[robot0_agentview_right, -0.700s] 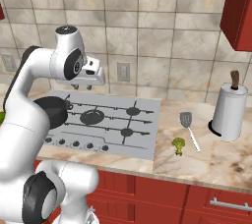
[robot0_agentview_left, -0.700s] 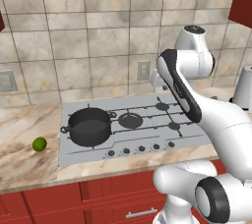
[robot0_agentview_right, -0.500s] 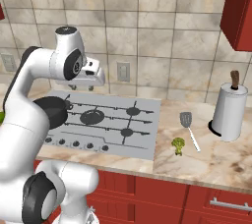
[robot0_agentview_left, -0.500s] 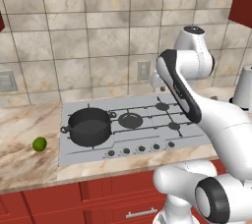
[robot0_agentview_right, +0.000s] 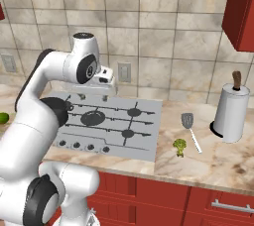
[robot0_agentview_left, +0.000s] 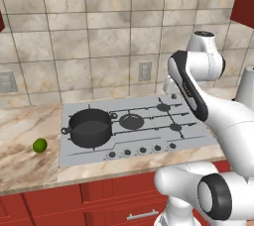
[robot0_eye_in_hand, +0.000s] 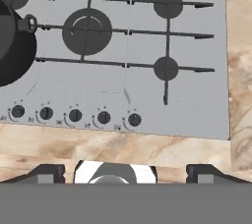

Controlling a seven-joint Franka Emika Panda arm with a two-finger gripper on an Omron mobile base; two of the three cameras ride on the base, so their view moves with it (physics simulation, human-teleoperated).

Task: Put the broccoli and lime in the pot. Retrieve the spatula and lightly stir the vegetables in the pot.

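Arm moved, tool hangs open; pot unmoved.

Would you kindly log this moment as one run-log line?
gripper: open, empty, above stove | pot: empty | lime: counter, left of stove | broccoli, spatula: counter, right of stove

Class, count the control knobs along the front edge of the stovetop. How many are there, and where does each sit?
5. The knobs form one row along the front edge of the stovetop, evenly spaced from below the pot toward the middle. None appear hidden.
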